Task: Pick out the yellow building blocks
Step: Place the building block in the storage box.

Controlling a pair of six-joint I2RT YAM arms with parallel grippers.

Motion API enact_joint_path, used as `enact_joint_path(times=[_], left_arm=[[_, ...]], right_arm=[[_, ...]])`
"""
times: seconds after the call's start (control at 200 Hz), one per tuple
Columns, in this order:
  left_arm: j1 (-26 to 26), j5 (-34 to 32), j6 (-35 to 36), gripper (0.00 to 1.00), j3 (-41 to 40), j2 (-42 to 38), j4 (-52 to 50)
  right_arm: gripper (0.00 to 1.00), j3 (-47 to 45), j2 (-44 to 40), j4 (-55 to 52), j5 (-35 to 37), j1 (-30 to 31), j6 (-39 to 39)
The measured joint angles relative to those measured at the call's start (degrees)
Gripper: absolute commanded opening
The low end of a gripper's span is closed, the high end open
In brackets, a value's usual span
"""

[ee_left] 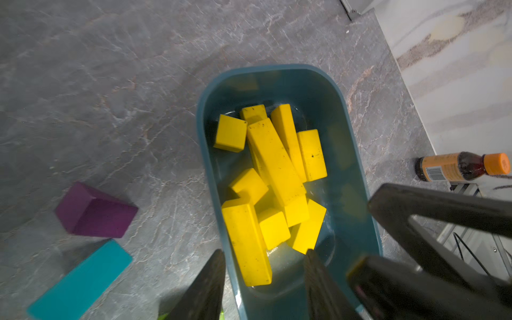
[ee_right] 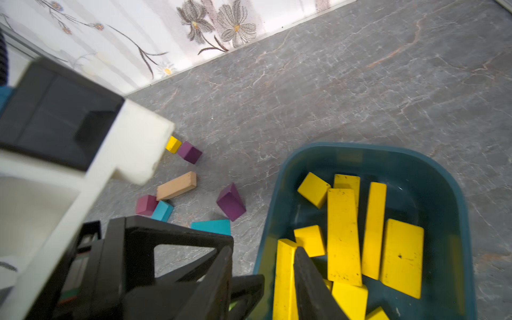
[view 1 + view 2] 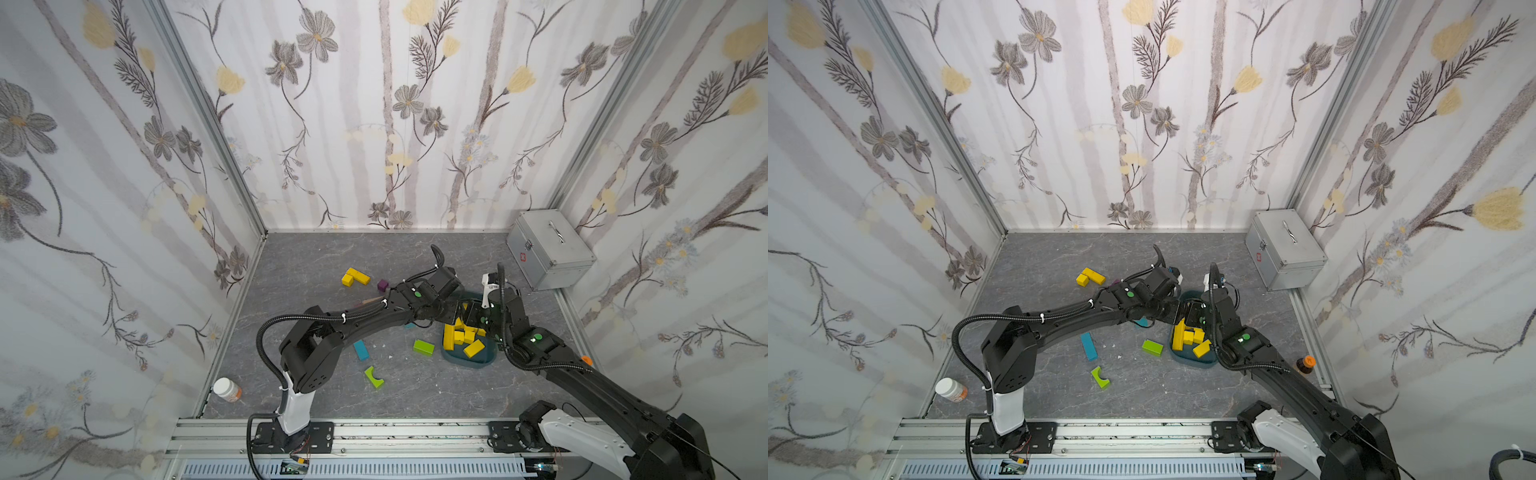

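Note:
Several yellow building blocks (image 1: 274, 160) (image 2: 343, 235), cubes and bars, lie piled in a dark teal bin (image 1: 277, 68) (image 3: 469, 365). A yellow L-shaped cluster (image 3: 355, 276) (image 3: 1090, 276) sits on the floor at the back left, and a purple cube lies beside it. My left gripper (image 1: 263, 252) hangs over one end of the bin. Its jaws are apart and straddle the rim, with a long yellow bar (image 1: 246, 243) lying loose below. My right gripper (image 2: 263, 248) is close beside it, also open astride the rim, next to an upright yellow bar (image 2: 284, 277).
Loose on the grey floor are a purple block (image 1: 94, 212), a teal bar (image 3: 360, 350), a lime green block (image 3: 423, 347), a lime arch (image 3: 374, 376) and a peach bar (image 2: 176, 185). A metal case (image 3: 550, 247) stands back right. A white bottle (image 3: 227, 390) and an orange-capped bottle (image 1: 462, 166) lie near the walls.

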Motion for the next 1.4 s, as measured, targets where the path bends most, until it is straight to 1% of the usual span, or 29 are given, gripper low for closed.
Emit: enact_joint_path(times=[0.17,0.435,0.67,0.824,0.994,1.124,1.294,1.399], left_arm=[[4.2,-0.3,1.0,0.46,-1.7,-4.4,-1.9],[11.2,-0.9,3.5,0.46,-6.5,-8.6,-4.0],[21.1,-1.2,5.8,0.45,-9.8,-10.1,-5.1],[27.0,-0.7,8.2,0.46,-13.4,-11.3,-4.2],[34.1,0.9,10.3,0.46,-14.8,-10.5,-1.9],[38.4,2.4,10.4,0.46,-14.3,-8.2,0.2],[41.1,3.0,11.6,0.47,-10.9,-3.6,2.0],[42.0,3.2,12.6,0.48,-9.0,-0.4,2.4]], right_arm=[[0.38,11.0,8.1,-1.2,-1.3,2.6,-0.8],[0.37,27.3,24.4,-1.4,-5.1,5.0,-2.3],[0.36,39.3,38.0,-1.6,-7.8,5.3,-3.2],[0.36,48.2,47.0,-1.7,-10.1,5.6,-3.3],[0.36,57.8,55.8,-2.0,-12.8,6.7,-3.3],[0.37,64.5,61.4,-3.7,-14.6,7.7,-3.3],[0.37,69.7,66.2,-5.7,-17.1,9.3,-3.1],[0.37,70.8,67.3,-6.7,-18.7,10.2,-2.7]])
